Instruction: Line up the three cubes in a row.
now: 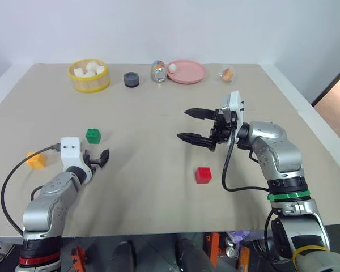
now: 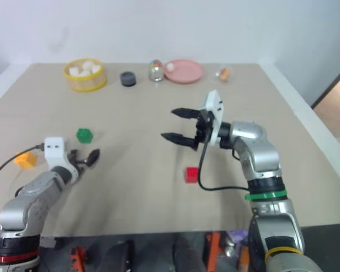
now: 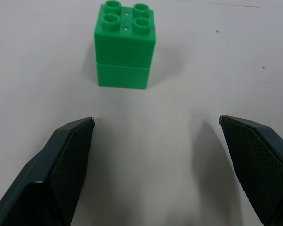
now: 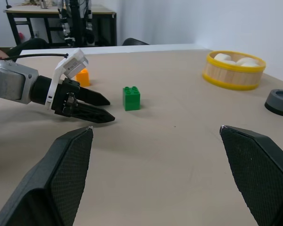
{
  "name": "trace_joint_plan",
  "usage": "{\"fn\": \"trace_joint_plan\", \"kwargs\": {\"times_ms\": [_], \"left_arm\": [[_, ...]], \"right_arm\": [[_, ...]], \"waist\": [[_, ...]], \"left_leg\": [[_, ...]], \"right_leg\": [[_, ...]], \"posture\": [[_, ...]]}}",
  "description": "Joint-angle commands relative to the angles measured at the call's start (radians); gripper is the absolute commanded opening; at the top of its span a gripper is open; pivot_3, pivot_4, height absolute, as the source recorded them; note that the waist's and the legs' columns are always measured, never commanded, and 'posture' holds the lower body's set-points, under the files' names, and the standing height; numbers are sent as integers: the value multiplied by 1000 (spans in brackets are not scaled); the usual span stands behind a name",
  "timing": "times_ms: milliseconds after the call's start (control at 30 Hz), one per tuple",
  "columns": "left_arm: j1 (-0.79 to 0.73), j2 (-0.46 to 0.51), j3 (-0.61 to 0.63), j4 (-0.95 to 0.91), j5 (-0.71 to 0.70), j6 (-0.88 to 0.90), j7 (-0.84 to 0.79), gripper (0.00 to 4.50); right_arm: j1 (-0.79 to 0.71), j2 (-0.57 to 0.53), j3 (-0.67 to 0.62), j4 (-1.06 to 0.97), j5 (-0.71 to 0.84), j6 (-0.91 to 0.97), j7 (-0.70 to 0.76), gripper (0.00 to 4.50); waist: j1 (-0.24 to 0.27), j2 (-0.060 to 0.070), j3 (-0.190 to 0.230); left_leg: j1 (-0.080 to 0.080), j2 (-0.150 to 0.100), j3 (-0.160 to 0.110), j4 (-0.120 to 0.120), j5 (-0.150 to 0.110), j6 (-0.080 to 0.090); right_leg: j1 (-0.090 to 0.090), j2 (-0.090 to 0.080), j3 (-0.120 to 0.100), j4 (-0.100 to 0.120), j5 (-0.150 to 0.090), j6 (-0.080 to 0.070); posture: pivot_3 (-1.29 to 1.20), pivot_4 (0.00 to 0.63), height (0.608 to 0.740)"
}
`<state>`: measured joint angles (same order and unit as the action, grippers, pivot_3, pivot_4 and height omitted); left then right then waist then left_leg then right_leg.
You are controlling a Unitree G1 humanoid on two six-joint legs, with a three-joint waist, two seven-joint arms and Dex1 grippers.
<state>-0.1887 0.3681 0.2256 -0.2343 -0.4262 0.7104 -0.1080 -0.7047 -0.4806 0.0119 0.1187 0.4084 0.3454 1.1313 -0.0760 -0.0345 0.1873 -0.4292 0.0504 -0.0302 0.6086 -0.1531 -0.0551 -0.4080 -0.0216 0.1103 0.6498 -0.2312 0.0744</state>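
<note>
Red cube (image 1: 203,174) sits mid-table, bare surface around; orange cube (image 1: 37,160) near left edge.

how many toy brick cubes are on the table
3. The green cube sits just ahead of the left gripper. The orange-yellow cube lies near the table's left edge. The red cube sits below the right gripper.

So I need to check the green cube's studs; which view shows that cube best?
The left wrist view: the green cube is close, its four studs clear. The eye views show it small on the table; the right wrist view shows it from the side, far off.
</note>
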Motion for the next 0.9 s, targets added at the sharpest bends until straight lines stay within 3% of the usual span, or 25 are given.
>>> {"fn": "trace_joint_plan", "kwargs": {"times_ms": [33,633,900], "left_arm": [[-25,19,-8,53,48,-39,-18,4422],[-268,30,-61,487,197,-242,-133,4422],[-245,35,-73,446,207,-235,-184,1930]], "right_arm": [[4,-8,-18,-47,18,-11,-10,4466],[53,-19,-21,-91,16,-13,-50,4466],[44,-31,-29,-62,10,-26,-56,4500]], "waist": [[0,0,0],[4,1,0],[3,1,0]], "left_leg": [[0,0,0,0,0,0],[0,0,0,0,5,0],[0,0,0,0,6,0]], "right_leg": [[0,0,0,0,0,0],[0,-1,-1,0,7,0],[0,-1,-1,0,7,0]], "posture": [[0,150,740],[0,150,740],[0,150,740]]}}
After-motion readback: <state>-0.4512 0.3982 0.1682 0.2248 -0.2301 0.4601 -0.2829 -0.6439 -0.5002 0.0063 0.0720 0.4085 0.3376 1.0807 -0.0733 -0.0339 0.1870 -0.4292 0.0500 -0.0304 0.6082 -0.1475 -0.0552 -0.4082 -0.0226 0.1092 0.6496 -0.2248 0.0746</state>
